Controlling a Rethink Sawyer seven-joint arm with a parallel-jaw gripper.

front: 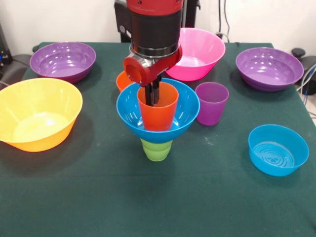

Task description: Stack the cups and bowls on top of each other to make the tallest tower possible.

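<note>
The tower stands mid-table: the green cup (157, 150) upright, the medium blue bowl (129, 111) on it, and the orange cup (158, 117) upright inside that bowl. My gripper (154, 95) comes straight down from above and reaches into the orange cup near its far wall. I cannot see whether it grips the cup. The small orange bowl (123, 79) lies on the table just behind the tower, partly hidden by the blue bowl and the arm. The purple cup (212, 102) stands upright right of the tower.
The large yellow-orange bowl (37, 114) is at the left. One purple bowl (63, 60) is at the far left and the other (269, 68) at the far right. The pink bowl (201, 52) is behind the arm. The small shallow blue bowl (278, 149) is at the near right.
</note>
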